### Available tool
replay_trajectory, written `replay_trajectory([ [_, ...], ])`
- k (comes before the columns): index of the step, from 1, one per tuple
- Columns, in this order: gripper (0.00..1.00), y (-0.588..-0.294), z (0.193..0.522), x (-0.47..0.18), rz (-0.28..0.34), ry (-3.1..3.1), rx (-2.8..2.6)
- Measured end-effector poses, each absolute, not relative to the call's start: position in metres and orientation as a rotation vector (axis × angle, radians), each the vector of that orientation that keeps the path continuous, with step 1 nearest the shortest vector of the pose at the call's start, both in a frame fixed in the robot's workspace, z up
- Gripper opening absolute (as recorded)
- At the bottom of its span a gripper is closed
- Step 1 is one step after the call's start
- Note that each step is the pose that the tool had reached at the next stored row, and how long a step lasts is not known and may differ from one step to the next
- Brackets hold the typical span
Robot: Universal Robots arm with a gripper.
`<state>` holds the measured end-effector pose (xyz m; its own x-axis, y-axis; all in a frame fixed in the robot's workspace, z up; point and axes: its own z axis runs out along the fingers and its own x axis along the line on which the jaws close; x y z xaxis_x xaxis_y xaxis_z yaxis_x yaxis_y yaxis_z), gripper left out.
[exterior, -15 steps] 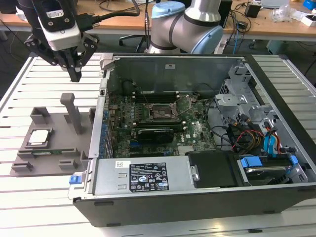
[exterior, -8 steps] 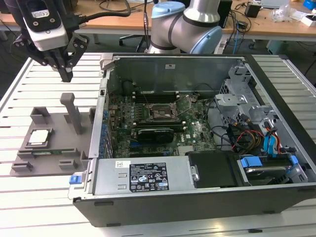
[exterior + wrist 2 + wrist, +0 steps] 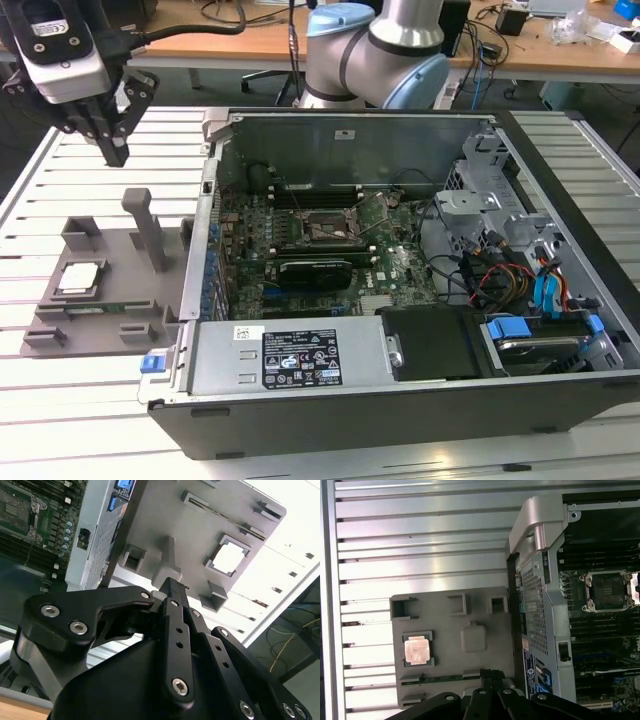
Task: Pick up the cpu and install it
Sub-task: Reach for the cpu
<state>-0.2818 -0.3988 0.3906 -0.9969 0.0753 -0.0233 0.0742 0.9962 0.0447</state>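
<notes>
The cpu (image 3: 80,278) is a small silvery square chip lying flat in a recess of the grey plastic tray (image 3: 115,300), on the exterior view's left. It is also in both wrist views, as the cpu (image 3: 229,558) and the cpu (image 3: 416,650). My gripper (image 3: 115,152) hangs well above the table, behind the tray and apart from the chip. Its black fingers (image 3: 172,587) are pressed together with nothing between them. The open black socket frame (image 3: 325,228) sits on the motherboard inside the computer case (image 3: 300,360).
The tray has an upright post (image 3: 148,228) and several raised blocks around the chip. The open case's metal wall (image 3: 205,230) stands right beside the tray. The slatted metal table (image 3: 60,400) extends around both. The arm's base (image 3: 375,50) is behind the case.
</notes>
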Motion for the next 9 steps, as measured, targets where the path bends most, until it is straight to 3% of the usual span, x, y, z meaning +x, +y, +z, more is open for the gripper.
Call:
replay_trajectory([
  [9, 0.11, -0.399, 0.390, -0.306, 0.068, 3.114, 0.117],
])
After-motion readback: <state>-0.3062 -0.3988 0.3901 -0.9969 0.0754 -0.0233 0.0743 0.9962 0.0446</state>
